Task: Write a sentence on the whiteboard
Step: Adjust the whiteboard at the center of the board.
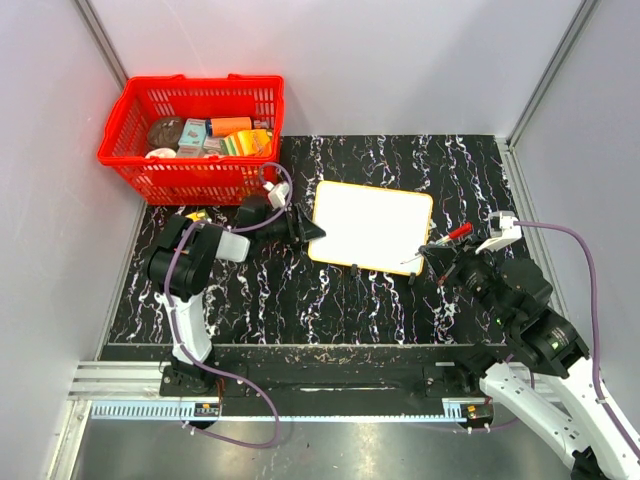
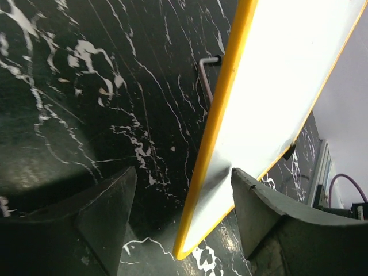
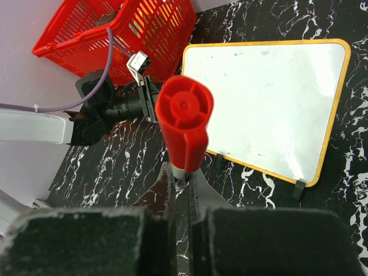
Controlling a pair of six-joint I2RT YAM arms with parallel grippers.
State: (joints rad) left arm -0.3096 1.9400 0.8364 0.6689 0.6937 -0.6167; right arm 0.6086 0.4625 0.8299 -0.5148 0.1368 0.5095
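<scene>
The whiteboard (image 1: pixel 372 225) lies in the middle of the black marble table, white with an orange-yellow rim. No sentence shows on its face (image 3: pixel 264 98). My left gripper (image 1: pixel 312 232) is at the board's left edge. In the left wrist view its jaws stand open (image 2: pixel 184 171) astride the rim of the board (image 2: pixel 276 86), one finger over the white face, the other out over the table. My right gripper (image 1: pixel 440 250) hovers off the board's near right corner, shut (image 3: pixel 183 178) on a marker with a red cap (image 3: pixel 184 126).
A red basket (image 1: pixel 200 80) full of small items stands at the back left, close behind the left arm. Small dark feet (image 3: pixel 297 190) stick out from the board's near edge. Grey walls close in the table on three sides.
</scene>
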